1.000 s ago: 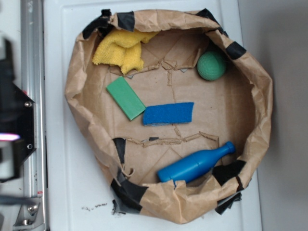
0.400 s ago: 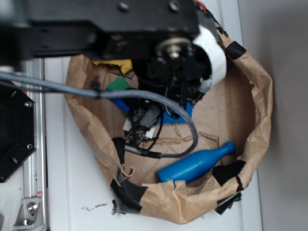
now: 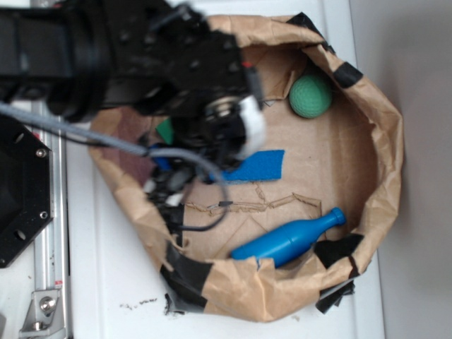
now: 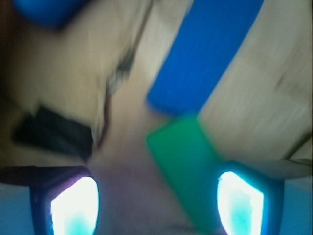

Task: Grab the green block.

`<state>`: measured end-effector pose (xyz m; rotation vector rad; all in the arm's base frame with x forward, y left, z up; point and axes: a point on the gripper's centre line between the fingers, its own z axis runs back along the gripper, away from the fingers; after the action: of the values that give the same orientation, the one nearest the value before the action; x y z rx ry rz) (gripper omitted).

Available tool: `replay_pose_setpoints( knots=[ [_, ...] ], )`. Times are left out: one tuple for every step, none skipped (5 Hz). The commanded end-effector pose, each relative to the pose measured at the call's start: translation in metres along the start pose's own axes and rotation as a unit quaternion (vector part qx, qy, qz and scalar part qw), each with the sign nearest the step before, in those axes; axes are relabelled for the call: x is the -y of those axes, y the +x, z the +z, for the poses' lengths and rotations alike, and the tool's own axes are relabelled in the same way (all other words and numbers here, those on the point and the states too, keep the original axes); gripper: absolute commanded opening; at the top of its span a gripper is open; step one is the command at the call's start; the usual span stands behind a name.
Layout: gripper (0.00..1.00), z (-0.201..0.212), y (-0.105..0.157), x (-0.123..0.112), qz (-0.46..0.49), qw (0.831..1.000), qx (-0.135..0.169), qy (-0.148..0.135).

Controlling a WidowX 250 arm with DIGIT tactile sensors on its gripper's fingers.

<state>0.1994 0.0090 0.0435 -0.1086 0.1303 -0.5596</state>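
We note arm newly over bag; gripper (image 4: 156,205) fingers spread, empty; block (image 4: 186,161) beside right finger, ungrasped.

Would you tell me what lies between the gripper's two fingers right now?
In the wrist view, the green block lies between the fingers, nearer the right one, over bare brown paper.
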Motion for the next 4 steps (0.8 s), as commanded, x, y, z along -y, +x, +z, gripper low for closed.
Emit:
replay_pose_setpoints(
  knots=[
    [1.00, -0.009, -0.016, -0.008, -0.009, 1.000, -0.003, 0.020],
    [1.00, -0.009, -0.022, -0.012, -0.004, 1.000, 0.003, 0.028],
    [1.00, -0.013, -0.021, -0.018, -0.010, 0.997, 0.011, 0.071],
    [1.00, -0.015, -0.011, -0.023, -0.015, 0.994, 0.031, 0.103]
  ],
)
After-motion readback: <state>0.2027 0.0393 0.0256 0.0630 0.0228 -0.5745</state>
